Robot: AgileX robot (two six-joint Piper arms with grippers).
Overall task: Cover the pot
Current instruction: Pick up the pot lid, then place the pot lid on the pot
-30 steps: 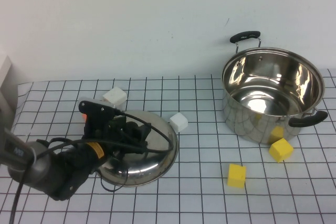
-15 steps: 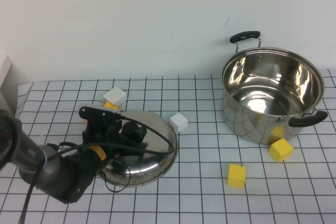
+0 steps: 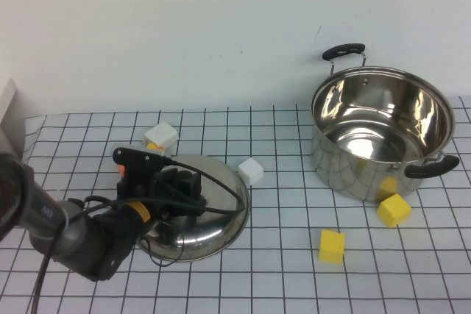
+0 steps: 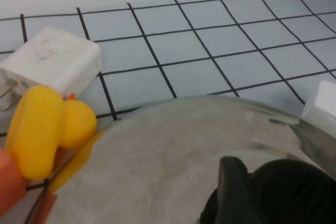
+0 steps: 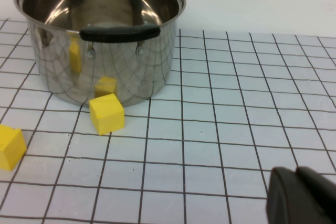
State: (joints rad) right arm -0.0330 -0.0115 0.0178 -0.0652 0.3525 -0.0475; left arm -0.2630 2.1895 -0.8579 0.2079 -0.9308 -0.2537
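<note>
The pot (image 3: 383,134), shiny steel with two black handles, stands open at the back right; it also shows in the right wrist view (image 5: 100,40). The domed steel lid (image 3: 213,215) lies on the table at the left, also in the left wrist view (image 4: 168,156). My left gripper (image 3: 180,185) is down on top of the lid, one finger (image 4: 231,182) pressed against the black knob (image 4: 289,192), shut on it. My right gripper (image 5: 302,198) is shut and empty, raised over the table to the right of the pot, outside the high view.
Two yellow cubes (image 3: 332,245) (image 3: 394,209) lie in front of the pot. A white cube (image 3: 250,171) touches the lid's far edge. Another white block (image 3: 160,136) and a yellow toy duck (image 4: 47,129) sit behind the lid.
The left arm has shifted slightly right and settled lower over the lid. The lid, pot and cubes have not moved.
</note>
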